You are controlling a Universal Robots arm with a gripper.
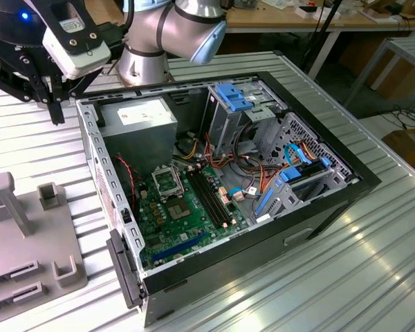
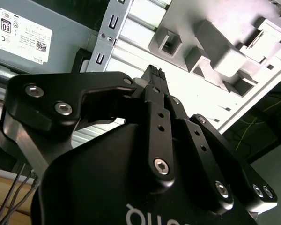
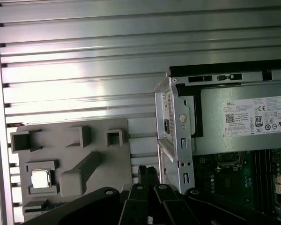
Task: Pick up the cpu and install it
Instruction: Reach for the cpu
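The cpu (image 3: 40, 179), a small silvery square, lies flat in a square pocket of the grey fixture plate (image 3: 103, 164), seen in the first wrist view. My gripper (image 1: 55, 114) hangs above the ribbed table at the exterior view's left, just outside the open computer case (image 1: 90, 138) and away from the cpu. Its fingers (image 3: 147, 172) look shut with nothing between them, and in the second wrist view the gripper (image 2: 153, 75) sits over the strip between fixture and case wall. The silvery-framed socket (image 1: 167, 181) sits open on the green motherboard.
The grey power supply (image 1: 138, 117) fills the case's rear corner. Cables, blue drive brackets (image 1: 238, 97) and memory slots (image 1: 211, 197) crowd the case interior. The fixture plate (image 1: 21, 249) carries upright holders (image 1: 3, 200). Ribbed aluminium table (image 1: 373, 263) surrounds the case.
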